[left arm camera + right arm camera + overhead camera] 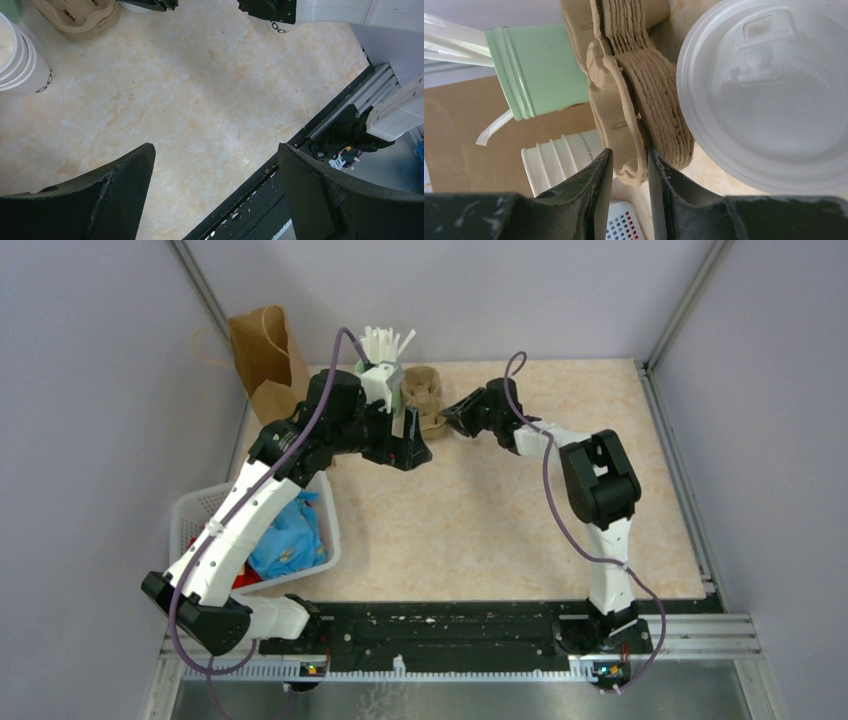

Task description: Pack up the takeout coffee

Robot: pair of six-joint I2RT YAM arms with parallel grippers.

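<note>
The takeout coffee shows in the right wrist view as a round white plastic lid [769, 95], right beside my right gripper. In the left wrist view a bit of another cup's lettered side [278, 28] shows under the right arm. A stack of brown pulp carrier trays [649, 90] stands left of it, at the table's back [425, 390]. My right gripper [630, 150] is closing on the rim of the top tray; in the top view it [452, 418] is at the stack's right side. My left gripper [214, 147] is wide open and empty above bare table, left of the trays [418, 452].
A stack of lidless paper cups [20, 65] stands by the trays. A green holder with white straws [385, 345] and a brown paper bag [265, 355] stand at the back left. A white basket [200, 510] with cloths sits front left. A black rail [440, 625] runs along the near edge.
</note>
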